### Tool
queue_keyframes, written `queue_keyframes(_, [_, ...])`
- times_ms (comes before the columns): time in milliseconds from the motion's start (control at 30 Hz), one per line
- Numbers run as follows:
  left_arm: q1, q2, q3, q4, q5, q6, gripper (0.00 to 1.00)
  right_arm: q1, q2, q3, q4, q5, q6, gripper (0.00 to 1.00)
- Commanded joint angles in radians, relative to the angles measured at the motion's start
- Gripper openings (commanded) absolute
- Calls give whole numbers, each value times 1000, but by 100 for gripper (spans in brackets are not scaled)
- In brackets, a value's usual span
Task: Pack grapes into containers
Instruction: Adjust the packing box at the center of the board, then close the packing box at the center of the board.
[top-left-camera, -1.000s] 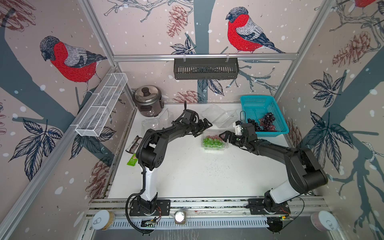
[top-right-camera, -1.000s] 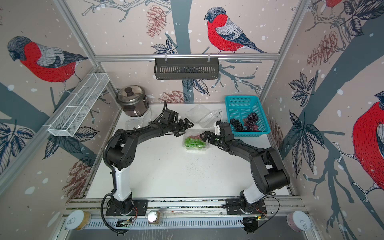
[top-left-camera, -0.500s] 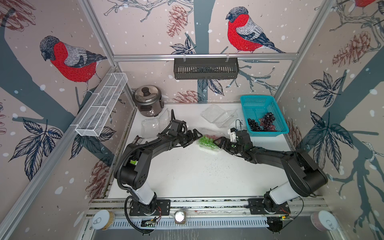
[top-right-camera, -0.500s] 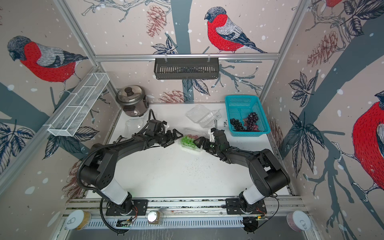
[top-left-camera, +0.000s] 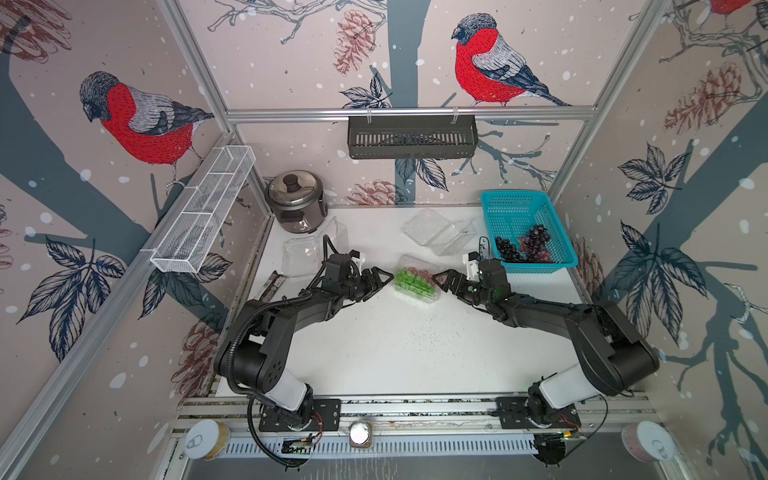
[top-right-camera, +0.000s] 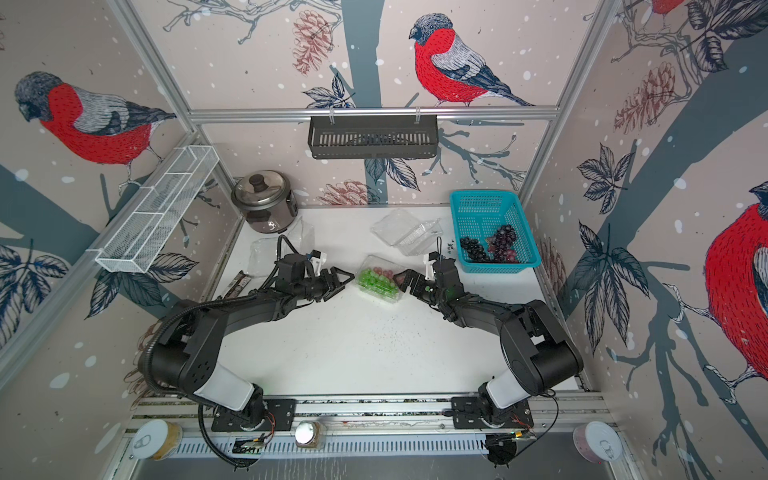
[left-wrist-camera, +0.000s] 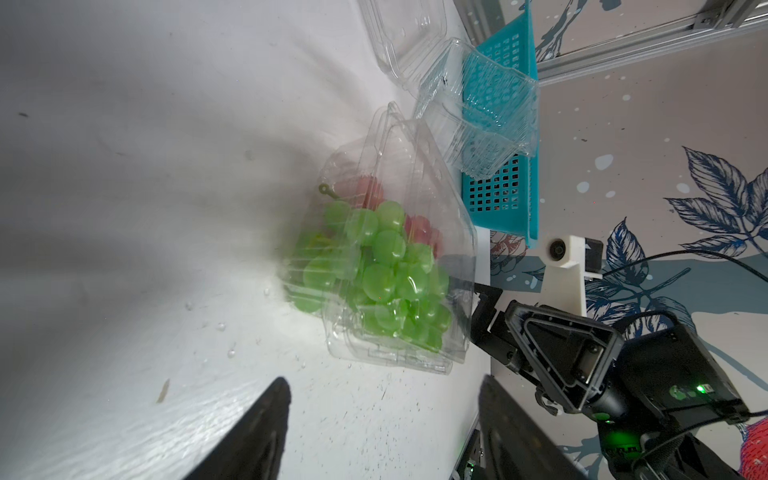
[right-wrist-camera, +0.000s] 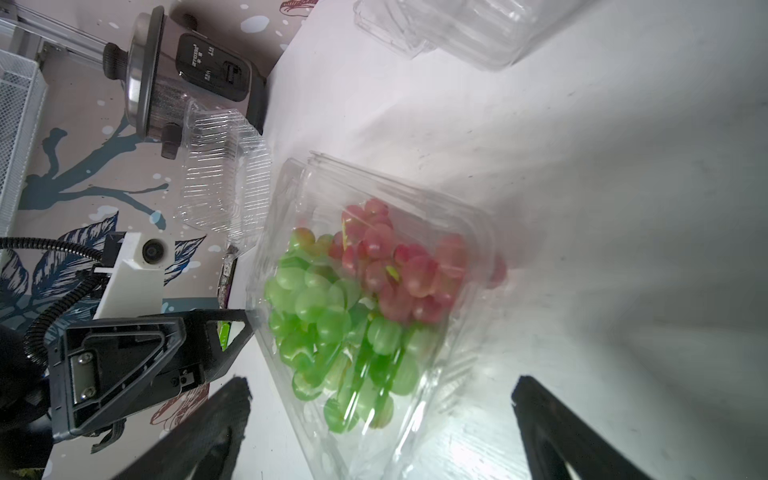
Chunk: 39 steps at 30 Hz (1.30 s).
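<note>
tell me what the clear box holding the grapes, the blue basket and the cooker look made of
Box: thin clear plastic, glossy; the grapes show through and its ribbed walls catch glare.
Basket: turquoise moulded plastic, probably stiff, with a regular grid of holes.
Cooker: metal by its silvery sheen, likely steel; dark knob looks plastic.

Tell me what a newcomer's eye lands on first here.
The clear container of green and red grapes at mid-table, with the left end effector and right end effector flanking it, both open. Next, the turquoise basket at the far right corner, holding dark grapes.
</note>
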Motion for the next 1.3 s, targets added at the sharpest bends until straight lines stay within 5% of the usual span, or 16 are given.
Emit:
queue_keyframes(0, [3,21,-9,147,12,-38,60,-10,27,27,-16,-1,-72,100])
queue_keyframes(267, [4,82,-23,228,17,-67,44,-11,84,53,22,-24,-79,100])
queue_keyframes(1267, [4,200,-25,359,6,-119,22,-19,97,71,18,-14,-105,100])
